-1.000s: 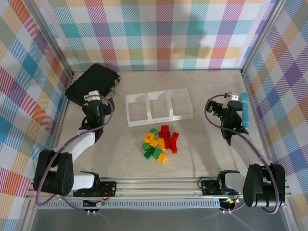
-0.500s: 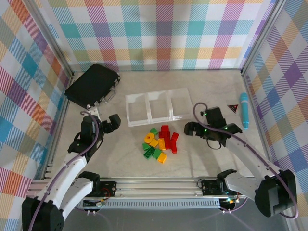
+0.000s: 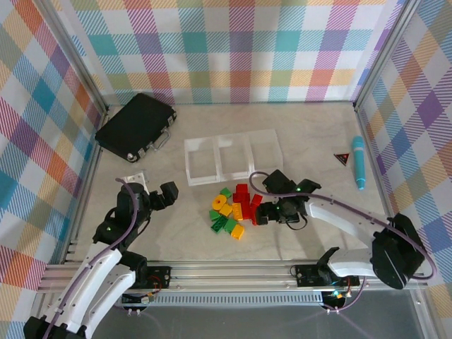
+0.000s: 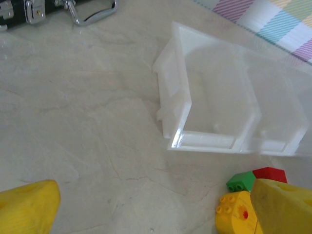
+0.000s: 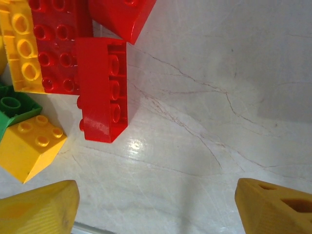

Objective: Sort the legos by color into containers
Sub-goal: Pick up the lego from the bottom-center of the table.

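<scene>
Right end effector (image 3: 263, 217) wide open and empty, low at the right edge of the legos (image 3: 235, 209) with a red brick (image 5: 103, 90) just ahead; its arm reaches leftward over bare tabletop (image 3: 318, 155). Left end effector (image 3: 167, 195) also wide and empty, left of the pile, facing the containers (image 3: 233, 176) just behind the legos.

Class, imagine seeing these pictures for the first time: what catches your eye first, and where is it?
The bright heap of red, yellow and green legos in the middle of the table, with the right gripper open at its right edge. Just behind the heap stand the containers, all three empty, and loud plaid walls ring the scene.
</scene>
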You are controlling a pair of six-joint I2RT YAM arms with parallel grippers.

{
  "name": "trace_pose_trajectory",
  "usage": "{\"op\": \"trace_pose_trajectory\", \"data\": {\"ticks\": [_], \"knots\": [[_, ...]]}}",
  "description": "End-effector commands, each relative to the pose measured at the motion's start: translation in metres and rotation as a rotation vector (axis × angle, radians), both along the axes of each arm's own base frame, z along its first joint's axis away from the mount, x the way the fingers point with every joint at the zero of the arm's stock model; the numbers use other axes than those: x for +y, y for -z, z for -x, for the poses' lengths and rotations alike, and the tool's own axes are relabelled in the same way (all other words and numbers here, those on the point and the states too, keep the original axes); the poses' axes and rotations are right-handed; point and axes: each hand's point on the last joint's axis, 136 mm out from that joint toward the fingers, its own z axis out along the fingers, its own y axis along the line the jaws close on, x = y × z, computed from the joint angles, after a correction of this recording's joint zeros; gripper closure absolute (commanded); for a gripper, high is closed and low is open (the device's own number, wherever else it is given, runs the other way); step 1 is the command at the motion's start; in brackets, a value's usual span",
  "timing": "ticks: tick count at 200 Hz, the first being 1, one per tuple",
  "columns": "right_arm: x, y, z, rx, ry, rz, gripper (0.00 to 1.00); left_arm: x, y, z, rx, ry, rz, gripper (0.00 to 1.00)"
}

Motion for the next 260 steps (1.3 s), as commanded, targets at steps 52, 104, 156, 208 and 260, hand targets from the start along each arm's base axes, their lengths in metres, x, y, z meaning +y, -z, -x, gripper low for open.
{"op": "trace_pose_trajectory", "data": {"ticks": [52,104,156,208,260], "knots": [[0.040,-0.002,-0.013,-0.030,-0.163,0.049,0.23,-0.014,0.014,-0.001,0.039,0.043,0.049,0.00],[0.042,0.016,-0.014,-0.027,-0.204,0.141,0.32,-0.007,0.008,-0.008,-0.015,0.002,0.040,0.00],[0.047,0.028,-0.019,-0.022,-0.217,0.174,0.38,-0.006,0.014,-0.011,0.007,-0.020,0.042,0.00],[0.047,0.038,-0.024,-0.021,-0.217,0.213,0.46,-0.005,0.013,-0.012,0.005,-0.027,0.043,0.00],[0.041,0.044,-0.025,-0.013,-0.208,0.254,0.55,-0.002,0.011,-0.010,0.010,-0.038,0.035,0.00]]}}
